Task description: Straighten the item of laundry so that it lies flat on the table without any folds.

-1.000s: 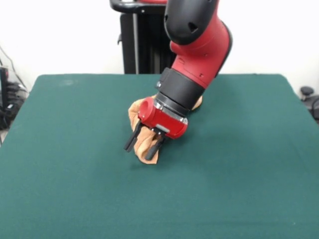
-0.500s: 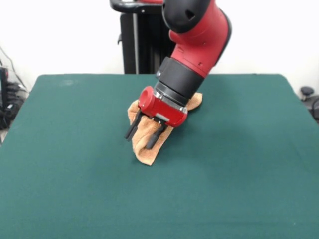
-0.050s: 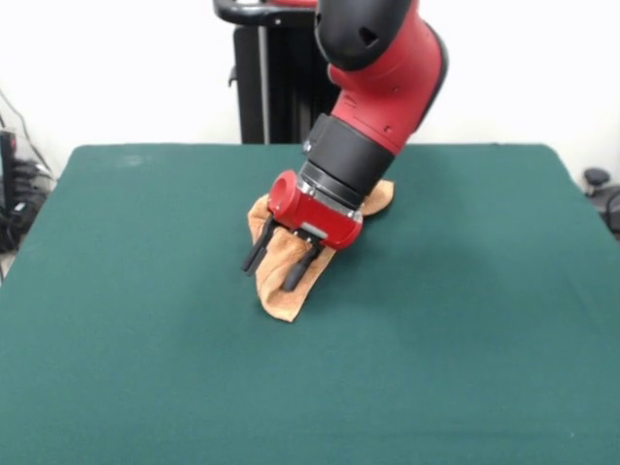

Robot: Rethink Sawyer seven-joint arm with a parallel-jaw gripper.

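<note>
Pincer [image 3: 276,266]: fingers apart, empty, tilted low over the towel [image 3: 281,291]. Towel: bunched and folded, lying mid-surface, nearer the far edge of the green surface [image 3: 116,339], partly hidden by the arm. Flattening judged barely begun; folds remained.

Bright, even light from overhead, no glare. Soft shadow on the dark green felt-covered table [image 3: 145,339] beneath the red and black robot arm [image 3: 373,87]. White wall at the top slightly overexposed; pic a bit soft overall.
</note>
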